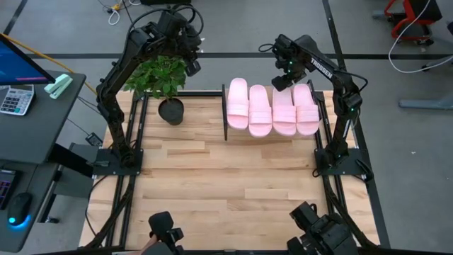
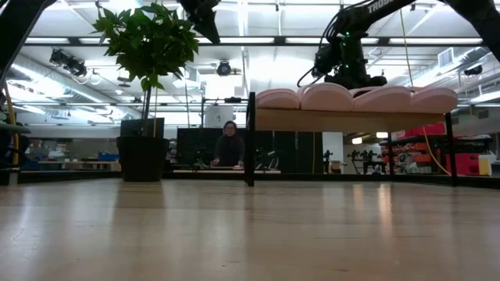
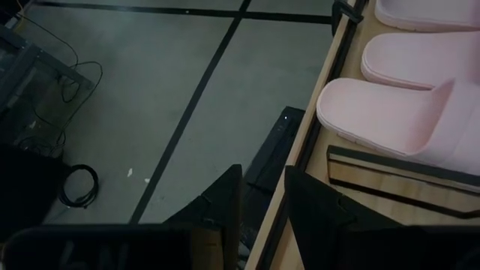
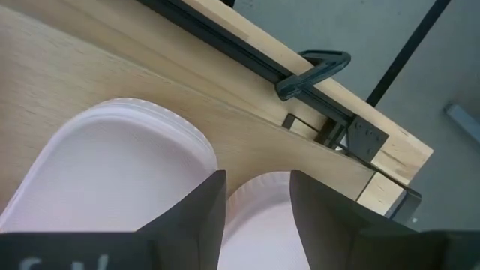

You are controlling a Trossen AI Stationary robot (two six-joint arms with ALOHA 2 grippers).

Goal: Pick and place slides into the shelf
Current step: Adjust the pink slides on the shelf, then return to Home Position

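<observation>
Several pale pink slides [image 1: 272,110] lie side by side, flat on the shelf [image 2: 351,119], at the far right of the table. They show in a row in the low view as well [image 2: 355,97]. My right gripper [image 1: 283,81] points down over the far end of the third slide from the left [image 4: 259,214], which shows between its open fingers. No touch can be seen there. My left gripper [image 1: 192,67] hangs high to the right of the plant at the far left. It is open [image 3: 264,176], with nothing between its fingers.
A potted plant [image 1: 163,78] stands in a black pot [image 1: 170,111] left of the shelf. The near half of the wooden table [image 1: 233,184] is bare. A desk with a calculator [image 1: 15,99] stands off the table's left. A person [image 2: 229,144] is in the room behind.
</observation>
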